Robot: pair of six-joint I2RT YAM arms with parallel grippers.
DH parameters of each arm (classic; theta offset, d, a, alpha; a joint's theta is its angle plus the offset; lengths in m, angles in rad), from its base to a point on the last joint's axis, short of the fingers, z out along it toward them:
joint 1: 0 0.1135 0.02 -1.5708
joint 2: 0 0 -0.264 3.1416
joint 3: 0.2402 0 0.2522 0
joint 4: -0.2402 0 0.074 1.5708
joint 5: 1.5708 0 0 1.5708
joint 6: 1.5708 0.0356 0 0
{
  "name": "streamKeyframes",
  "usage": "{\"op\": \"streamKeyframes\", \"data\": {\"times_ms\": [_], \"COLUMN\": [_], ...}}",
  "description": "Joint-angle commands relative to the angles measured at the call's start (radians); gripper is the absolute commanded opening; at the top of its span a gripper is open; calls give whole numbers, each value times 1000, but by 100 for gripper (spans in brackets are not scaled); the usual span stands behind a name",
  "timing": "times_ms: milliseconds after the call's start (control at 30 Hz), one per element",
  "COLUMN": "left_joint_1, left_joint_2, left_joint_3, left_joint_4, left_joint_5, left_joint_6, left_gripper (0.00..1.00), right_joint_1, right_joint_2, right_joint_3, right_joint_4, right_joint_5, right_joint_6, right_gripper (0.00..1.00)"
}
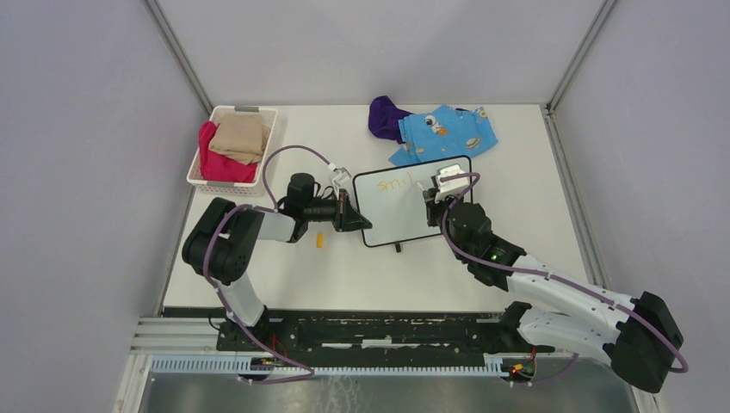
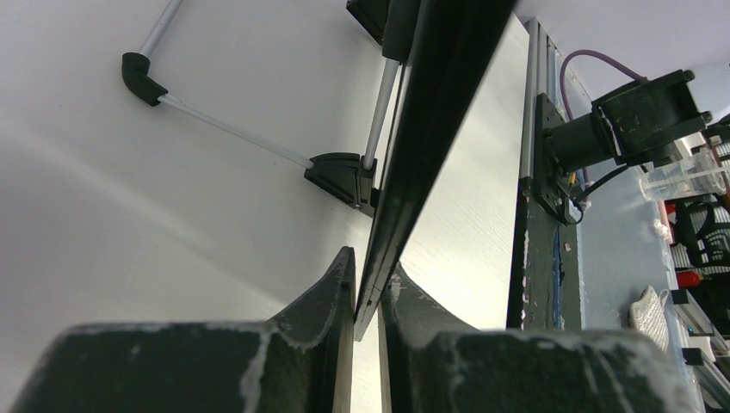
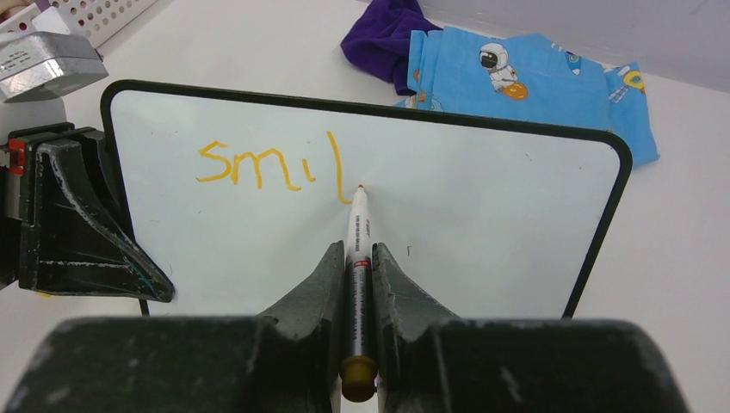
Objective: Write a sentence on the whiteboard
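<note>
Four letters (image 3: pixel 267 165) written: right gripper (image 3: pixel 357 258) clamps marker (image 3: pixel 358 225), left gripper (image 2: pixel 368 288) pinches board (image 3: pixel 482 224) at nine o'clock; next, judged, an "e" toward three o'clock.

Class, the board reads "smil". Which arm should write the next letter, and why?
Right: the right end effector grips the marker, tip on the whiteboard by the last stroke. The left end effector clamps its edge.
</note>
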Motion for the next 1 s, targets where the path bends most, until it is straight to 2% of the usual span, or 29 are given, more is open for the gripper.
{"op": "streamKeyframes", "data": {"times_ms": [0, 433, 967], "left_joint_1": [-3, -3, -5], "left_joint_2": [-4, -4, -4], "left_joint_3": [11, 11, 12], "left_joint_4": [-63, -69, -70], "left_joint_5": [-51, -53, -52], "left_joint_6": [38, 42, 42], "left_gripper": [2, 2, 2], "right_joint_1": [-16, -33, -35], "right_joint_2": [3, -2, 30], "right_joint_3": [35, 45, 63], "right_joint_4": [54, 52, 54], "right_joint_5": [14, 32, -42], "right_joint_6": [-13, -18, -14], "right_gripper": [0, 0, 0]}}
